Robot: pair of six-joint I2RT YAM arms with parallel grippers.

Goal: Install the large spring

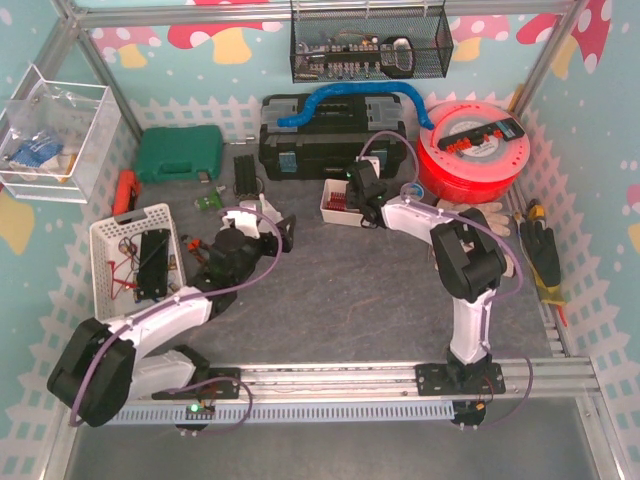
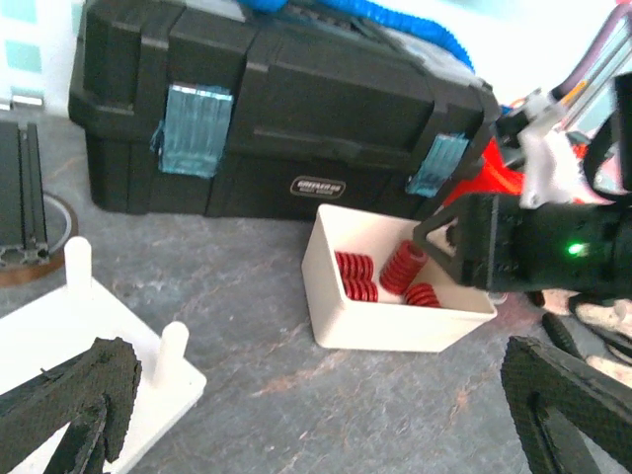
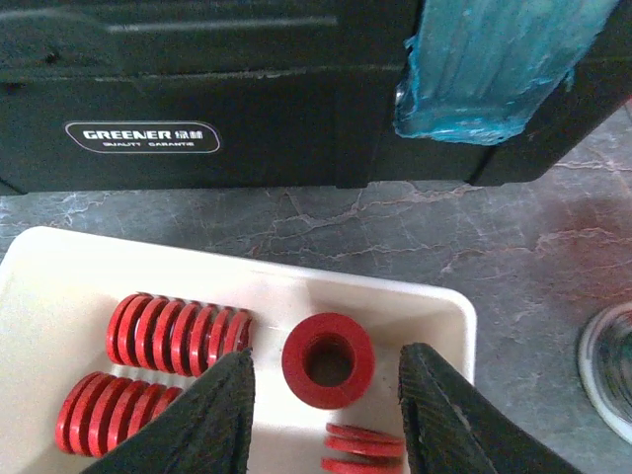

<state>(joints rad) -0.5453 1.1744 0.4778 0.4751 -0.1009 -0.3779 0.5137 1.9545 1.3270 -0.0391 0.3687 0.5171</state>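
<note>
- Black foam-faced fingers (image 3: 202,420) of the right gripper (image 3: 326,367) stand drawn partway in, one on each side of a red steel coil spring (image 3: 299,363) seen end-on. Slivers of white show between pad and coil on both sides, so I cannot tell whether they pinch it.
- That spring stands on end inside a shallow white plastic tray (image 3: 59,286), toward its right wall. Going by the task, I take it for the large spring.
- Other red coils (image 3: 178,332) lie on their sides in the tray to its left.
- The tray sits on the grey stone-patterned table (image 3: 553,276), just in front of a black plastic toolbox (image 3: 247,89).
- The left gripper (image 2: 316,395) hangs spread wide and empty, well apart from the tray, above a white base with upright pegs (image 2: 109,341). That base is probably where the spring gets seated.
- Handling, as a judgement: the coil is wound from thick, closely packed wire, so it should be stiff and unlikely to squash between the pads. It is probably weighty for its size.
- Its painted, rounded flank looks smooth, so it could roll or twist out of a light or off-centre grip.
- The best hold is across the outside at about mid-length, with the pads on opposite sides. This leaves the lower end and the bore free to slide over a peg.
</note>
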